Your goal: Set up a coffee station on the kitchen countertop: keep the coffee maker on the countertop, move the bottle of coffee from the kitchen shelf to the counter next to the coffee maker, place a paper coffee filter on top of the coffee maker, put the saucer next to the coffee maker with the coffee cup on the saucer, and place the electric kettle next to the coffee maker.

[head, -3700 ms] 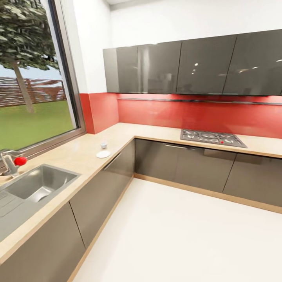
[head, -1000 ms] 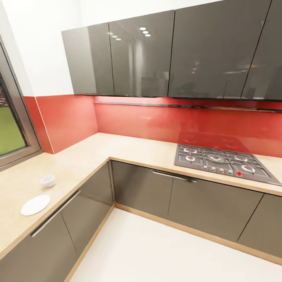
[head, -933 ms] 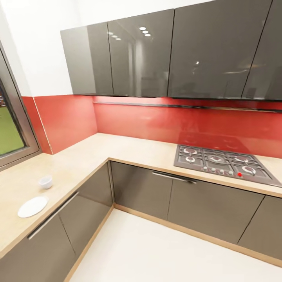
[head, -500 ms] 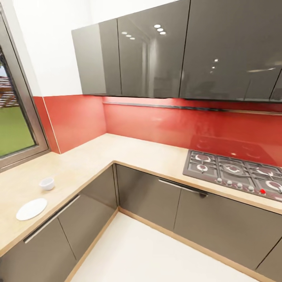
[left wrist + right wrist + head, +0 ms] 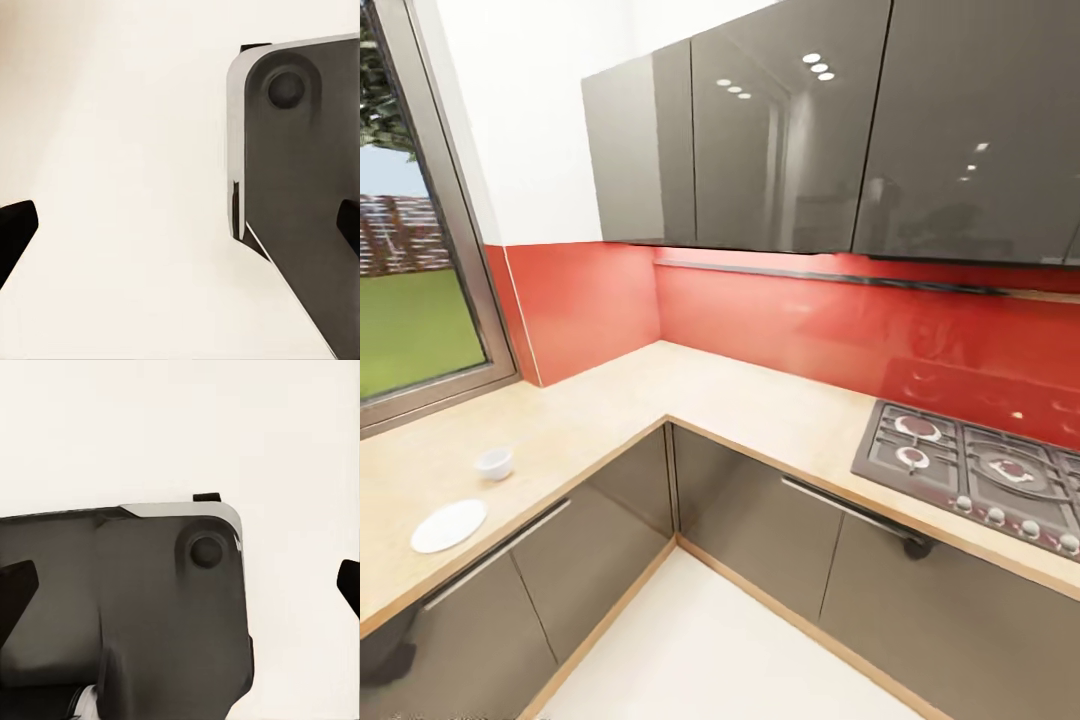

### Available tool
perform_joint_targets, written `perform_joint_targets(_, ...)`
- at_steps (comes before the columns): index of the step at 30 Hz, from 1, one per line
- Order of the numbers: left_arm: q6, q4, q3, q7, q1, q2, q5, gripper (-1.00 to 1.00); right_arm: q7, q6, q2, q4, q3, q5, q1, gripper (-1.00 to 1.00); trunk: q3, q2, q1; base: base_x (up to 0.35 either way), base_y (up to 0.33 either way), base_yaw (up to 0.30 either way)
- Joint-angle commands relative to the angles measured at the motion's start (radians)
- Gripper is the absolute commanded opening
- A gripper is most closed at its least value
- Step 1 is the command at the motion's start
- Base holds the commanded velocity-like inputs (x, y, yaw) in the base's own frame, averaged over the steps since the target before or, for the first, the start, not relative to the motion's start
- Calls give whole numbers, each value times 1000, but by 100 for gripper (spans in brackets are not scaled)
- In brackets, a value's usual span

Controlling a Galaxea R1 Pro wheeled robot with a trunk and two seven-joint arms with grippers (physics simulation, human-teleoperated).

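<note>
From my head camera, going left to right: a window [image 5: 415, 230] with grass and a fence behind it sits at the far left, above the L-shaped beige worktop [image 5: 610, 400]. On that left run of worktop I see the saucer [image 5: 449, 525], flat and bare, near the front edge. The coffee cup [image 5: 494, 463] stands upright just beyond it, toward the wall, close to the saucer but apart from it. Under them are grey base cabinets [image 5: 590, 540] with a long bar handle. The worktop turns at the corner below the red backsplash [image 5: 760, 320], and glossy dark wall cabinets [image 5: 790, 140] hang above it, with ceiling lights mirrored in their doors. Further right, a gas hob [image 5: 985, 475] is set into the worktop, its knobs along the near edge, with another bar handle [image 5: 855, 512] on the cabinet beneath. The pale floor [image 5: 700, 650] fills the lower middle.

In my left wrist camera the left end effector [image 5: 180, 229] has its two dark fingertips far apart at the frame's edges, wide open with nothing between them; past them I see pale floor and a dark rounded panel of the robot's body [image 5: 300, 187]. The right wrist camera reads the same: the right end effector [image 5: 180, 585] is spread wide and holds nothing, above a dark body panel [image 5: 135, 607] and pale floor.
</note>
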Motion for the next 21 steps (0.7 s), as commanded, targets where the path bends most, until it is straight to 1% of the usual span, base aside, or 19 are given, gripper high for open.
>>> perform_joint_targets(1,-2,-2,9,-5,0,-1,-8,100,1,-4,0,1,-1,-8,-1,100,-2,-2,1,171,-226,278)
perform_joint_targets(6,-4,-2,9,-5,0,-1,-7,100,1,-4,0,1,-1,-8,-1,100,-2,-2,1,109,-98,278)
perform_joint_targets(21,-4,-2,9,-5,0,-1,-7,100,1,-4,0,1,-3,-9,-1,100,-2,-2,1,4,-3,278)
